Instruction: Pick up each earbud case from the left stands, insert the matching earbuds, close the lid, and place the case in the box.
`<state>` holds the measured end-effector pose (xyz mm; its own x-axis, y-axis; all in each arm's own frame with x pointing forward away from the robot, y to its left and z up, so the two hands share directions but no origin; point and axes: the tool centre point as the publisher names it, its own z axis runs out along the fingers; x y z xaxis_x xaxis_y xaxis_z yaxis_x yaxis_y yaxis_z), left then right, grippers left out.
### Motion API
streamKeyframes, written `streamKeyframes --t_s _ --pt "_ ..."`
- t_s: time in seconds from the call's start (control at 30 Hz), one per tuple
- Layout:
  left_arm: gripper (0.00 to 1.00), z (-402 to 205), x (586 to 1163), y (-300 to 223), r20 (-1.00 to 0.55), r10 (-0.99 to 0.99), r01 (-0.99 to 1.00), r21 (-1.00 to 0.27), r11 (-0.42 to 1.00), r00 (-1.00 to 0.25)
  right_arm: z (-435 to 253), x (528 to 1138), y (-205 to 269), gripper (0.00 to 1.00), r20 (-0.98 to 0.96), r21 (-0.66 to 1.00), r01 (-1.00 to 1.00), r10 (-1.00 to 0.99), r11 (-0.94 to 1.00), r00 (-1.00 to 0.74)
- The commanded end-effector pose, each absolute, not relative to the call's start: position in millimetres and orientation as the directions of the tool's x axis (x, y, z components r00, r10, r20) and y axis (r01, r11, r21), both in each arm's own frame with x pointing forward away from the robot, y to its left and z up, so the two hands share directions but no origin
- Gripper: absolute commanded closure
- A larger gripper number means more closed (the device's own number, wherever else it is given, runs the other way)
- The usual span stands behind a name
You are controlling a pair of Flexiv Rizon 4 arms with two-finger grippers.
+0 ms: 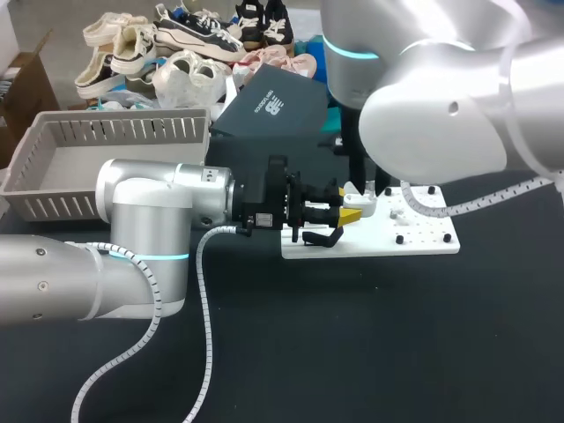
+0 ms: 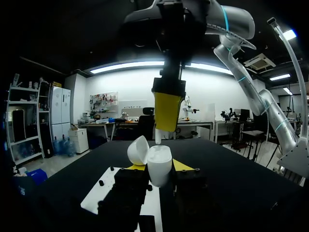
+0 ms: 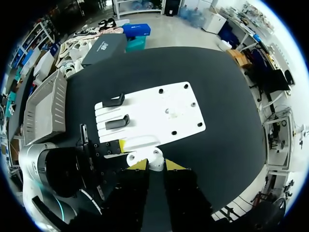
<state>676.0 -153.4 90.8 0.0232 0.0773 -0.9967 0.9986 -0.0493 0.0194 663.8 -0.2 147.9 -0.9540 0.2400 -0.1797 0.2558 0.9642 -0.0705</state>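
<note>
My left gripper (image 2: 159, 182) is shut on a white earbud case (image 2: 160, 166), held upright over the white board (image 1: 414, 236) with its lid (image 2: 138, 150) open. Directly above the case, my right gripper (image 2: 168, 112) points straight down, shut on a small white earbud (image 2: 158, 137) whose tip is just over the case's opening. In the right wrist view the case (image 3: 153, 156) shows just past my right gripper (image 3: 155, 167). In the head view both grippers, left (image 1: 328, 220) and right (image 1: 352, 211), meet at the board's left end. Two black stands (image 3: 116, 111) stand on the board, with nothing on them.
A grey slatted box (image 1: 106, 163) stands at the back left of the table. A dark shoe box (image 1: 269, 106) sits behind the board. Small black pegs (image 1: 398, 238) dot the board's right half. My left arm (image 1: 132, 229) stretches across the table's left side.
</note>
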Motion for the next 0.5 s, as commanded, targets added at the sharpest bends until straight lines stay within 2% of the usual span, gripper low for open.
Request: streamKeyframes --t_s 0.03,0.5 --pt "1.0 90.4 674.9 -153.2 -0.997 0.075 0.999 0.021 -0.046 0.025 148.0 667.1 3.0 1.0 -0.171 -0.083 0.255 0.239 0.963 -0.956" --pt "1.0 90.4 674.9 -153.2 -0.997 0.075 0.999 0.021 -0.046 0.025 141.7 671.2 1.2 1.0 -0.15 -0.099 0.261 0.245 0.96 -0.958"
